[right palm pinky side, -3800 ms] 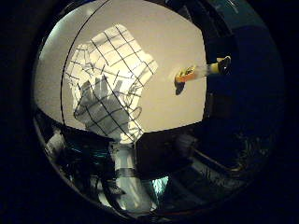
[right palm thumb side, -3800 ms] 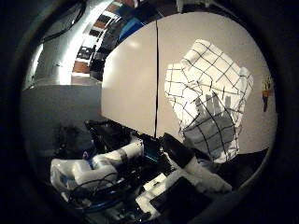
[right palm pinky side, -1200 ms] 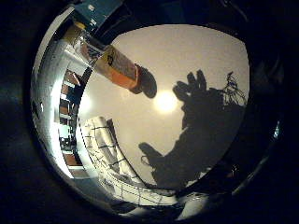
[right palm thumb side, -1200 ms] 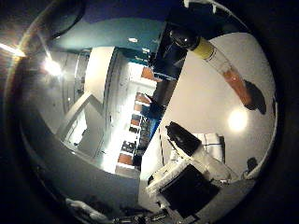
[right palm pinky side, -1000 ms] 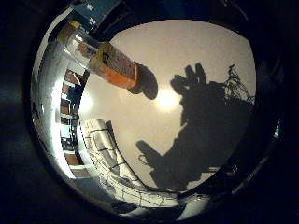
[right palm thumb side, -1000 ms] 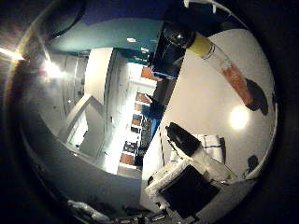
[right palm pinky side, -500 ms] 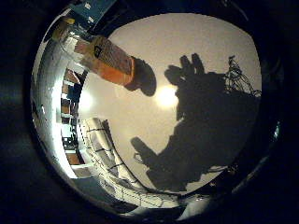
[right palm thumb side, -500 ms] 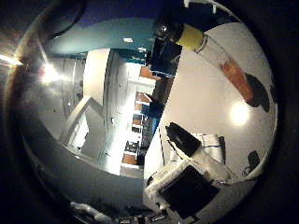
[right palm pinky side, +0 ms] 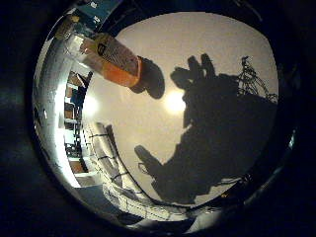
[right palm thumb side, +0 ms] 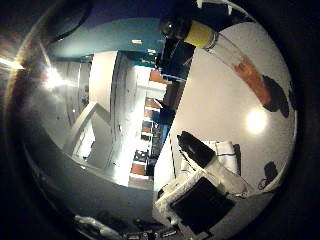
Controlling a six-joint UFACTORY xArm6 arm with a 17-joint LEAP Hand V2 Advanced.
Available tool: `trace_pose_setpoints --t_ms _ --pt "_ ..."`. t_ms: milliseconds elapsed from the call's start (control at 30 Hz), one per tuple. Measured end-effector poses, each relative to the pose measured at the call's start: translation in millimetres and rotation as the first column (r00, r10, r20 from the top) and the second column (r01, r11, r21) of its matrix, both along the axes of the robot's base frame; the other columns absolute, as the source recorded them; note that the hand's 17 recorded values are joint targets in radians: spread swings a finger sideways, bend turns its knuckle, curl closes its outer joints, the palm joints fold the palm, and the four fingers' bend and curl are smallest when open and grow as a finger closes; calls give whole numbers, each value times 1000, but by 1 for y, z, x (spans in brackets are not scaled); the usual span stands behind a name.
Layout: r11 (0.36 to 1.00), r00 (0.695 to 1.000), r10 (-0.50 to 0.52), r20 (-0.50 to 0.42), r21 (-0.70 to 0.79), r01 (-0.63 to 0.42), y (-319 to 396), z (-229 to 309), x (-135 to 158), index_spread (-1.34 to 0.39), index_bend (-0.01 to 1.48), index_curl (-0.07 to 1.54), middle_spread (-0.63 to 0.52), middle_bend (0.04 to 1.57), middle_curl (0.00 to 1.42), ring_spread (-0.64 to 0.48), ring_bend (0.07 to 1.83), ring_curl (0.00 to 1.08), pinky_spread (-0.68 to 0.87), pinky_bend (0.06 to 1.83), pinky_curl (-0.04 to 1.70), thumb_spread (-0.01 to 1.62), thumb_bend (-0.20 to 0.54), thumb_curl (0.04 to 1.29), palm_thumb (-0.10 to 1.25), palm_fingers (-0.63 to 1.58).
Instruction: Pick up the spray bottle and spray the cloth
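Note:
The spray bottle stands on the white table, its lower part filled with orange liquid. The right thumb side palm view shows its black spray head, yellow collar and clear body. The white checked cloth lies crumpled on the table, away from the bottle. My right hand shows as white and black parts beside the cloth, with a finger reaching out. Its shadow, with fingers spread, falls on the table. The hand is open and away from the bottle.
Beyond the table's edge lies the room, with shelves and bright ceiling lights. A bright light spot sits on the table between the bottle and the hand's shadow.
The hand has turned from over the cloth to face the bottle. In the last second the camera has moved closer to the bottle, and the hand's shadow has grown.

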State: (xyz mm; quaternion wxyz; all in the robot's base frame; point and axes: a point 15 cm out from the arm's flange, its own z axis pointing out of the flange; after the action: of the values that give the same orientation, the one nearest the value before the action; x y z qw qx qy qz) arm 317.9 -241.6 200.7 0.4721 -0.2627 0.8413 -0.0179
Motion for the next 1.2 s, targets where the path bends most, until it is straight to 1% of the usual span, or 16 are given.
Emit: trace_pose_setpoints --t_ms 433,633,900,1200 --pt "1000 1000 2 -12 7 -2 -2 -9 -1 -90 151 264 197 274 366 230 486 273 379 391 307 1084 -21 407 709 120" --pt "1000 1000 2 -13 10 -2 -13 -10 6 -90 149 264 199 281 367 232 492 272 379 388 307 1084 -21 407 709 122" --pt "1000 1000 -9 -22 0 9 -39 -11 19 -90 152 265 200 285 366 232 492 271 380 389 308 1091 -21 408 713 120" --pt "1000 1000 -5 7 20 5 -51 -9 49 -78 150 268 201 284 364 232 501 273 387 377 306 1091 -21 402 718 132"
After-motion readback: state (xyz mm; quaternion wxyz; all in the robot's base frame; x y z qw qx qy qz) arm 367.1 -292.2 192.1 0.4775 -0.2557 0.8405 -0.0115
